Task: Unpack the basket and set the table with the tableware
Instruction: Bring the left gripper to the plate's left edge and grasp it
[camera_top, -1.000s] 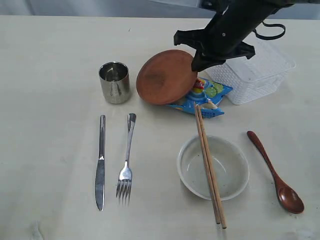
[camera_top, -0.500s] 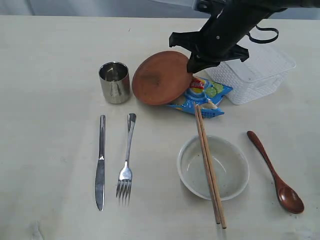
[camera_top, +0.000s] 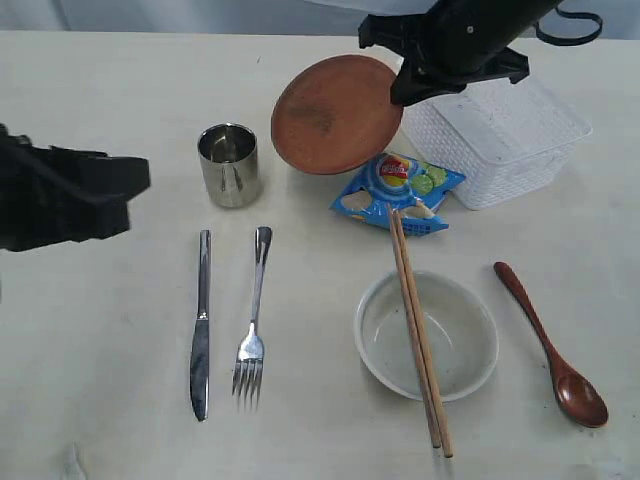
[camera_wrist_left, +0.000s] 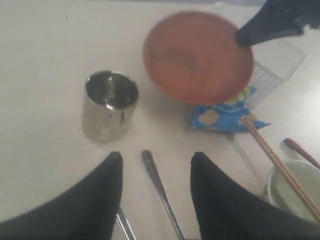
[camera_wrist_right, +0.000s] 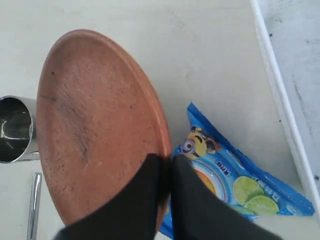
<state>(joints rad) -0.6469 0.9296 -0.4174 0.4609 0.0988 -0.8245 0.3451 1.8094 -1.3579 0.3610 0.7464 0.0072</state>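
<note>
Gripping the reddish-brown round plate (camera_top: 335, 115) by its rim, the right hand (camera_top: 398, 95) is holding it tilted and clear of the pale cream wood-grain bench (camera_top: 100, 80), with its two fingers pinched together on the edge. The blue foil snack bag (camera_top: 400, 190) is lying flat on the bench just below this hand. The white perforated plastic basket (camera_top: 510, 185) is sitting just beside the hand on its outer side. Nothing is showing inside the basket in the views that look into it.

The left hand (camera_wrist_left: 156, 165) is hovering over the bench with its fingers apart and nothing between them. The handles of the steel knife (camera_top: 202, 320) and steel fork (camera_top: 252, 330) are lying just ahead of its fingertips, and the steel cup (camera_top: 230, 165) is standing a little further ahead.

Most of the setting is looking done. Cup, knife and fork are sitting together on the left hand's side. The white bowl (camera_top: 365, 325) is resting nearer the right hand's side with the wooden chopsticks (camera_top: 415, 320) lying across it, and the dark red wooden spoon (camera_top: 550, 345) is lying just beyond it.

The plate is probably the last piece waiting for a place. It is hanging in the right hand's grip, and the job left is to lay it flat on bare bench, clear of the snack bag.
</note>
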